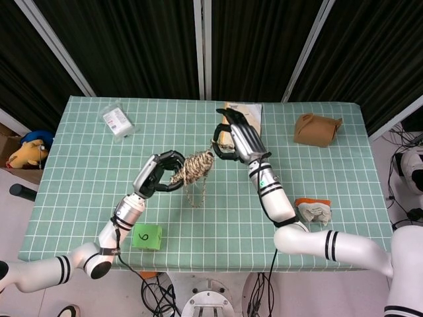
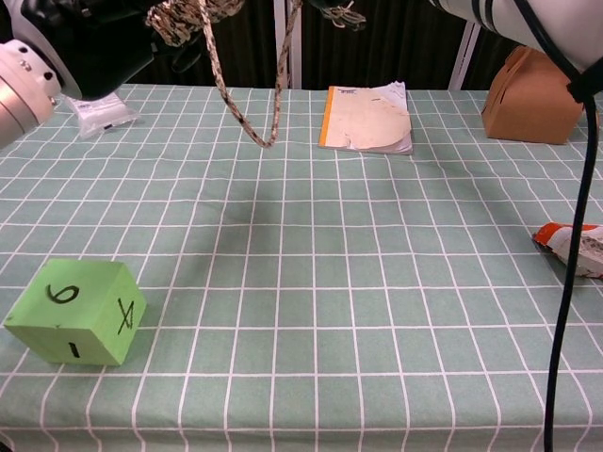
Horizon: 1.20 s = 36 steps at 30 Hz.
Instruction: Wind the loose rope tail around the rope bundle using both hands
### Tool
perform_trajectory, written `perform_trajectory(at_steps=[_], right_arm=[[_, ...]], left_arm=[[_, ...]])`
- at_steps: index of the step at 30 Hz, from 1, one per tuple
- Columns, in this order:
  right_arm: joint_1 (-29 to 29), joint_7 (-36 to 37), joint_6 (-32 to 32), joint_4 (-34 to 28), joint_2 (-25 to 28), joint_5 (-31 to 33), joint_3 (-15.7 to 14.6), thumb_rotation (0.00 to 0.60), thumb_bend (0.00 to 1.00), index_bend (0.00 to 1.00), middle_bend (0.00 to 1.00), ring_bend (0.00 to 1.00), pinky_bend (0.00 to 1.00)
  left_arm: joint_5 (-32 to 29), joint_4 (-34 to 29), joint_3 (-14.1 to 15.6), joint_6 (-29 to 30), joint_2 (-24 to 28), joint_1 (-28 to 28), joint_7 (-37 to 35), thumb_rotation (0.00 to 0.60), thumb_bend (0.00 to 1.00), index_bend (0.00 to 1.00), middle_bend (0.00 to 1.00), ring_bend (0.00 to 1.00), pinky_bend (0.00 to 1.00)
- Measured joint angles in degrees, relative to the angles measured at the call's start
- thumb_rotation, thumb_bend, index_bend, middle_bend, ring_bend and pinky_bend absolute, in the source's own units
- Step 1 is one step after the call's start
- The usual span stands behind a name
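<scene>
My left hand [image 1: 159, 174] grips the tan braided rope bundle [image 1: 195, 167] by its left end and holds it above the table's middle. A loose loop of the rope tail [image 1: 196, 193] hangs below the bundle. My right hand [image 1: 239, 139] is up and to the right of the bundle, its fingers curled on the tail's end near the bundle's right tip. In the chest view the bundle [image 2: 187, 11] sits at the top edge, the loop [image 2: 262, 137] dangles over the cloth, and the left hand [image 2: 89, 42] shows at the upper left.
A green cube [image 1: 147, 236] lies near the front left edge. A notebook [image 2: 368, 117] lies at the back centre, a brown paper bag [image 1: 317, 129] at the back right, a crumpled wrapper [image 1: 312, 210] at the right, a small packet [image 1: 117, 121] at the back left.
</scene>
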Motion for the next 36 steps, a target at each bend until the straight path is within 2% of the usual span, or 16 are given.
perform_trajectory(at_steps=[13,18,27,36], right_arm=[[-6.6,6.1,1.3,-0.5,2.2,-6.4,-5.7,0.600,0.62,0.94,0.13,0.00,0.00],[-9.3,8.2,1.9,-0.7,3.1,-9.5,-8.2,0.600,0.62,0.94,0.14,0.00,0.00],[-13.9,8.7,3.5,-1.9,6.1,-16.0,-13.5,0.600,0.62,0.94,0.14,0.00,0.00],[-17.8,9.9,5.3,-1.9,7.7,-21.3,-17.2,0.600,0.62,0.95,0.14,0.00,0.00]], left_arm=[[-7.1,-2.1,-3.8,-0.9,0.4,1.3,1.2,0.600,0.48,0.76,0.77,0.73,0.75],[-9.1,-2.6,-4.9,-0.9,0.4,1.7,3.7,0.600,0.48,0.76,0.77,0.73,0.75],[-14.2,-2.9,-6.7,-0.5,-0.6,2.2,15.2,0.600,0.48,0.76,0.77,0.73,0.75],[-20.3,-0.5,-9.7,0.1,-2.5,2.4,25.2,0.600,0.48,0.76,0.77,0.73,0.75]])
